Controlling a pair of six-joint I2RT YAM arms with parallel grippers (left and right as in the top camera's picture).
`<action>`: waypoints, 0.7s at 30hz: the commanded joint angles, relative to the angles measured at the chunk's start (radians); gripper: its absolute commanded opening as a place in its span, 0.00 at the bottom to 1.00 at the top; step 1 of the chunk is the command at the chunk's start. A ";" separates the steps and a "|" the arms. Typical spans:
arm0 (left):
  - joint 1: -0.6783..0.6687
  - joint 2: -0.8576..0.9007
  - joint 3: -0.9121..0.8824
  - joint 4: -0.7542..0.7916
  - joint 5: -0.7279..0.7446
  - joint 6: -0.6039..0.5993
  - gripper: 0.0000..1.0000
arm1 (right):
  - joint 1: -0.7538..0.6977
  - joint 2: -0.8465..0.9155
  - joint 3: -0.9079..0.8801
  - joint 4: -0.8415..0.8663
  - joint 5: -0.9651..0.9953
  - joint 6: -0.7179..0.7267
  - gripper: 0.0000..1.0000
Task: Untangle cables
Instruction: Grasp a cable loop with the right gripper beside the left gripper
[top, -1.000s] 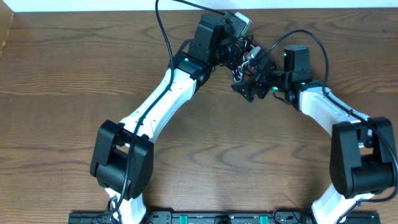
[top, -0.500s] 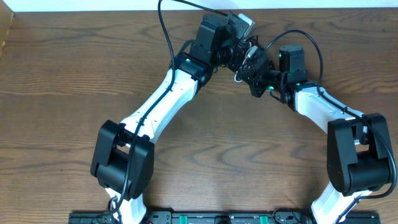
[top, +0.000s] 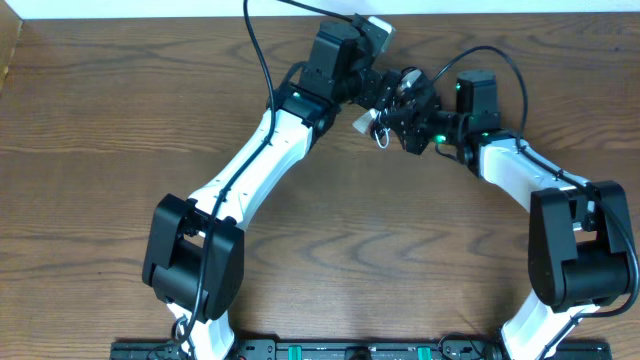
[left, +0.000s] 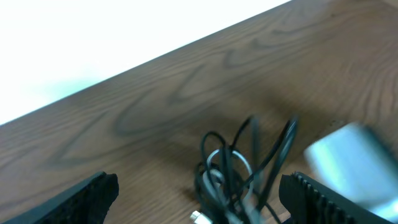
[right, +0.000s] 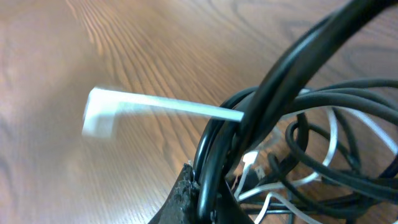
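Two arms meet over the far middle of the wooden surface (top: 100, 150), with the cables (left: 214, 186) bunched between their ends. Left tool (top: 372, 88): its fingers (left: 93, 196) stand wide apart, with the tangle in the gap between them in the left wrist view; half a second earlier this tool was closed. Right tool (top: 408, 118): jaws together, clamped on black strands of the cables, which loop up from its tip in the right wrist view; one second earlier it was open and in nearly the same place, and it has since closed on the bundle. White strand (top: 377, 130): a loop hanging from the near-left edge of the tangle, shifted slightly left of its earlier place. Whether the tangle rests on the surface or hangs just above it cannot be told
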 joint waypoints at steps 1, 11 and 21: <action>0.046 -0.026 0.012 -0.016 -0.027 -0.063 0.89 | -0.061 0.005 0.013 0.089 -0.217 0.171 0.01; 0.078 -0.028 0.012 -0.045 0.135 -0.068 0.89 | -0.171 0.005 0.013 0.637 -0.417 0.689 0.01; 0.098 -0.126 0.012 0.047 0.235 -0.009 0.83 | -0.180 0.005 0.013 1.202 -0.410 0.929 0.01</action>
